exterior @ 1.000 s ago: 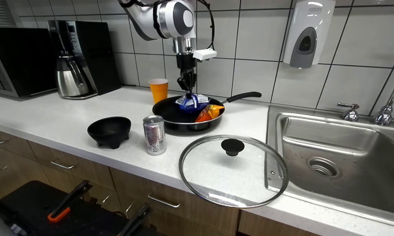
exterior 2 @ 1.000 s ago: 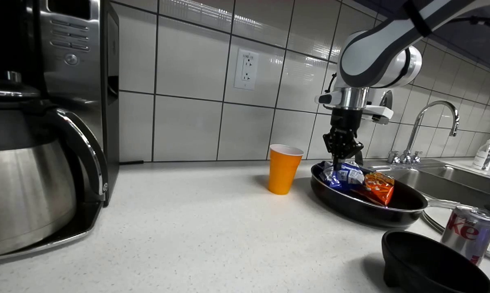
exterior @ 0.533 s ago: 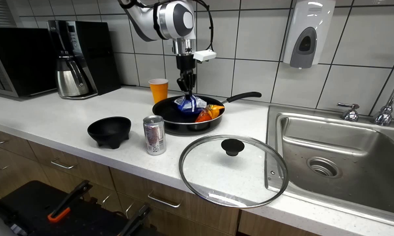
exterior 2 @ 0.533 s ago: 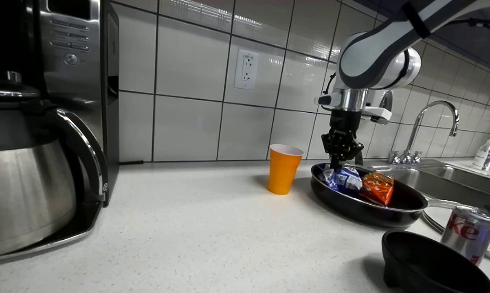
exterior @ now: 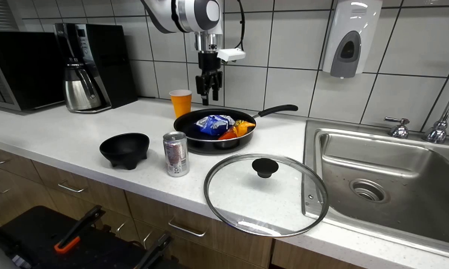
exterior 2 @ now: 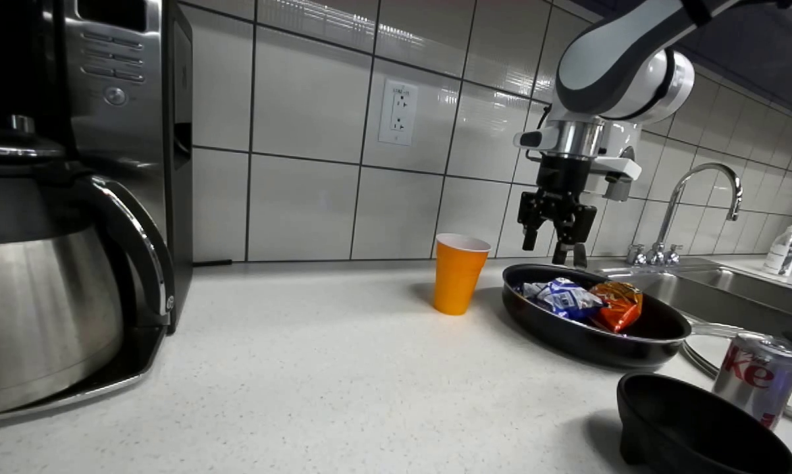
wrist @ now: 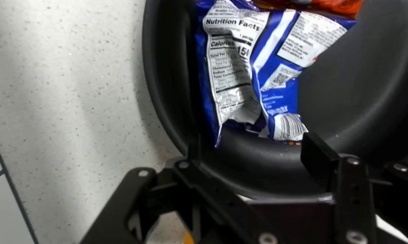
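Packet point(wrist: 253, 69), blue, in pan point(exterior: 217, 146) below spread jaws, apparently touching orange bag point(exterior 2: 617, 306)

All views share the pan point(wrist: 343, 88), wrist view closest, looking down.

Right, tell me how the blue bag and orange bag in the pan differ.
The blue bag is blue and white; the orange bag is orange and red.
The blue bag lies nearer the orange cup than the orange bag does.
In the wrist view the blue bag shows its nutrition panel; the orange bag is mostly cut off.
Both are crinkled and lie in the black pan, with the open end effector holding neither.
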`<state>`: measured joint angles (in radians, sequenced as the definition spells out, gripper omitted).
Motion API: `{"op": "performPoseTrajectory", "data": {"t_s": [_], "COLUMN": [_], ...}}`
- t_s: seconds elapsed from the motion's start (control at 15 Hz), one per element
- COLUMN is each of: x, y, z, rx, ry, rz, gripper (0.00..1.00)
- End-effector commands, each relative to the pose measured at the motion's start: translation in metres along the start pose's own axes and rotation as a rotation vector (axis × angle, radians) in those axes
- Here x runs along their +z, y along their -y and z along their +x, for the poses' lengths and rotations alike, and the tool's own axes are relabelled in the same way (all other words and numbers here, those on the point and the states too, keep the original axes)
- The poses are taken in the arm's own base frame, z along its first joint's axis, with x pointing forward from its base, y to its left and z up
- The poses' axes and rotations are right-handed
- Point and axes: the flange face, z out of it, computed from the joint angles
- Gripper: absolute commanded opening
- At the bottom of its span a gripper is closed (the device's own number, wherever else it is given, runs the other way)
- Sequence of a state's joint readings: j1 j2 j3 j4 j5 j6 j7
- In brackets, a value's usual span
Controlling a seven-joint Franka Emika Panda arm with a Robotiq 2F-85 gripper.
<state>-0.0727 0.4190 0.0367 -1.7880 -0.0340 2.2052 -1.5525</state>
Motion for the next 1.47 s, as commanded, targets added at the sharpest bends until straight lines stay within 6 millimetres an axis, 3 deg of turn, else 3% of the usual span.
{"op": "performPoseTrajectory", "data": {"t_s": [0.0,0.33,0.73,1.0,1.4], "x": [-0.024,-0.039,-0.053,-0.061,-0.066], "y": [0.024,0.052,0.091,0.121,0.164], "z": [0.01,0.029,0.038,0.026,-0.015], "rx": [-0.01,0.022,0.135,0.243,0.405], "ry": [-0.027,-0.014,0.004,0.028,0.074], "rz": [0.013,0.009,0.001,-0.006,-0.008], "gripper": [1.0,1.0,1.0,1.0,1.0]}}
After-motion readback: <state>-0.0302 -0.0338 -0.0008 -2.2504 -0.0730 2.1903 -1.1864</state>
